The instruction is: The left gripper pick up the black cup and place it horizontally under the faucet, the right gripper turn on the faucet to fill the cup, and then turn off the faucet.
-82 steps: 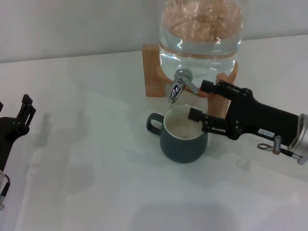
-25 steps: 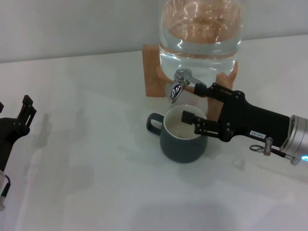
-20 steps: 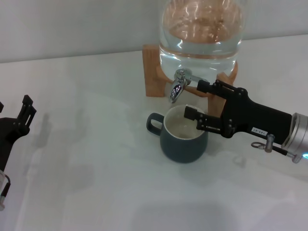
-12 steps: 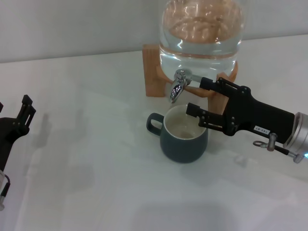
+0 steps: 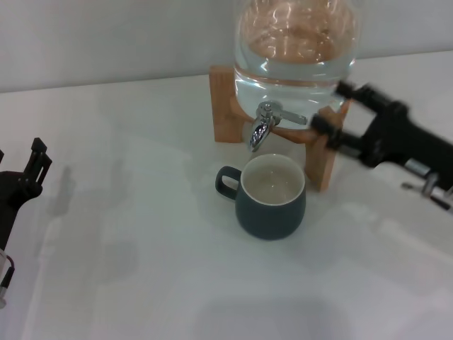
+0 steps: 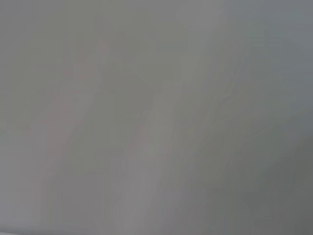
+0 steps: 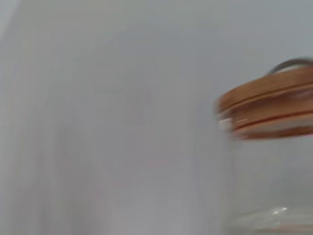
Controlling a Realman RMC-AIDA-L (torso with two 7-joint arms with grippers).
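Observation:
The black cup (image 5: 270, 197) stands upright on the white table, handle to the left, its cream inside showing. Just above its far rim hangs the spout of the chrome faucet (image 5: 262, 127), whose lever points to the right. No stream shows under the spout. My right gripper (image 5: 331, 108) is open and blurred by motion, to the right of the faucet in front of the wooden stand, with nothing between its fingers. My left gripper (image 5: 21, 170) rests open at the far left edge, well away from the cup.
The glass water jar (image 5: 297, 49) sits on its wooden stand (image 5: 225, 106) behind the cup. The jar's wooden lid (image 7: 266, 105) shows in the right wrist view. The left wrist view holds only a blank pale surface.
My right gripper has pulled back to the right and away, from over the cup's rim by the faucet lever to beside the stand. The cup and left arm stayed still.

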